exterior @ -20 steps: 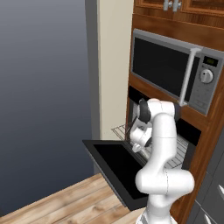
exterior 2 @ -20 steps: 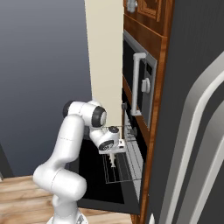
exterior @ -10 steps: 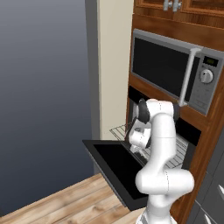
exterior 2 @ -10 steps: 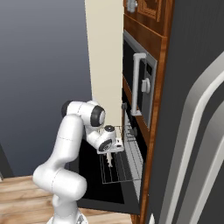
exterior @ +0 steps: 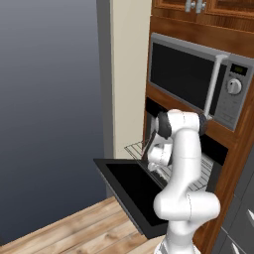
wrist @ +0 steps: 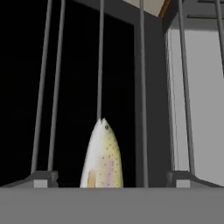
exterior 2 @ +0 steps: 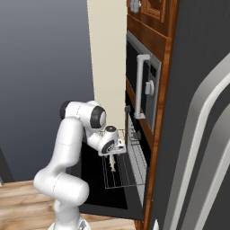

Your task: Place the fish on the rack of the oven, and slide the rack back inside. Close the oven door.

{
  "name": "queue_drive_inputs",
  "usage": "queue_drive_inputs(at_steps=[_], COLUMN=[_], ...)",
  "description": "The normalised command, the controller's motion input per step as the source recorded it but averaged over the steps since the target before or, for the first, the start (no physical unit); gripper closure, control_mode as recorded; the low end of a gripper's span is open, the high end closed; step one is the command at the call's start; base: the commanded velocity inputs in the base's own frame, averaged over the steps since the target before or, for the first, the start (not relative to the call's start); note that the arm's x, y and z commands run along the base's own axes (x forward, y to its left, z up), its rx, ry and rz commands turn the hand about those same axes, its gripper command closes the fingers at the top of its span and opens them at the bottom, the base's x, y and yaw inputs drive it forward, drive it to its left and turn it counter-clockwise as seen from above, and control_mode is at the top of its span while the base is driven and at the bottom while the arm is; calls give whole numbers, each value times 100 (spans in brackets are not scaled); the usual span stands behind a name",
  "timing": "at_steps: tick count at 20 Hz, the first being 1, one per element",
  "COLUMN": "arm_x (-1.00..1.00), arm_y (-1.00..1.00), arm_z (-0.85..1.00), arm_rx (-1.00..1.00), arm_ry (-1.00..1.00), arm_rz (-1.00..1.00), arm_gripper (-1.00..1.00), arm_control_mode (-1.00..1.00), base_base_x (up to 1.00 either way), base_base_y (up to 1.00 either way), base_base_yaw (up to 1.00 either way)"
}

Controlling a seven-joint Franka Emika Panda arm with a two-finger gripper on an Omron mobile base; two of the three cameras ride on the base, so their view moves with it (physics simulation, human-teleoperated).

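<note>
The rack [exterior 2: 122, 166] is a flat grid of thin silvery wires, pulled out of the oven [exterior: 218, 151] over the lowered door [exterior: 130, 188], a wide flat panel with dark glossy glass. The oven is black and set in brown wood cabinetry, below a silver-framed microwave [exterior: 198, 79] with a vertical handle and a round knob. The floor [exterior: 84, 230] is pale wood planks, and a cream pillar [exterior: 126, 74] stands left of the cabinetry.

The fish [wrist: 101, 159] lies on the rack's wires. It is small and slim, silvery with a pink and yellow tinge and dark speckles, tapering to a pointed snout. In the hand view its long axis runs along the wires, snout pointing up the picture, away from the gripper. In the right base view it shows as a pale sliver [exterior 2: 112, 165] on the rack just under the gripper [exterior 2: 112, 153].

The gripper [wrist: 112, 178] hangs just above the fish with its jaws wide apart, one dark fingertip [wrist: 43, 178] on each side of the fish, neither touching it.
</note>
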Motion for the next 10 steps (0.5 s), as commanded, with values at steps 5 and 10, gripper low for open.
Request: queue_drive_inputs(at_steps=[5, 10], arm_x=[-12, -13], arm_y=[33, 48], arm_z=[30, 16], arm_rx=[-1, 3], arm_ry=[2, 8], arm_rz=[0, 0], arm_gripper=[-100, -100], arm_control_mode=[-100, -100], base_base_x=[0, 0], base_base_y=[0, 0], base_base_yaw=[0, 0])
